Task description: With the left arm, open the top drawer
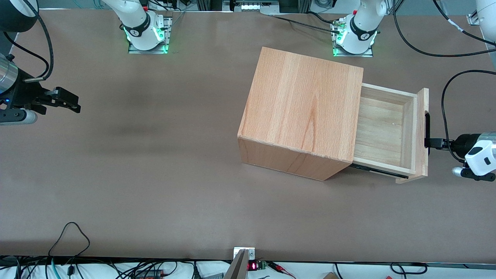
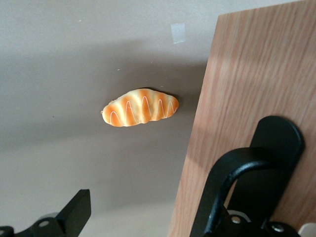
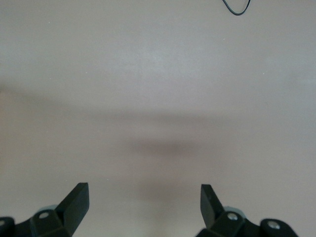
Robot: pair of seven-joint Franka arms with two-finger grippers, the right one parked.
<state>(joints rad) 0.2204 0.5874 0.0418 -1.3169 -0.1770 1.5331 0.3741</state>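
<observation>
The top drawer (image 1: 411, 133) stands pulled well out of the wooden cabinet (image 1: 302, 104), toward the working arm's end of the table, and its pale inside shows bare. Its slim black handle (image 1: 427, 128) is on the flat front panel (image 1: 422, 131). The left arm (image 1: 478, 153) reaches in level with the drawer, and its gripper (image 1: 431, 142) is at the handle. In the left wrist view the gripper (image 2: 146, 200) is open. One finger (image 2: 76, 210) is over bare table, while the other is hidden by the handle (image 2: 237, 173) on the panel (image 2: 247, 74).
A toy bread roll (image 2: 139, 107) lies on the brown table beside the drawer front, with a scrap of tape (image 2: 177, 32) near it. Black cables (image 1: 445, 100) trail over the table at the working arm's end.
</observation>
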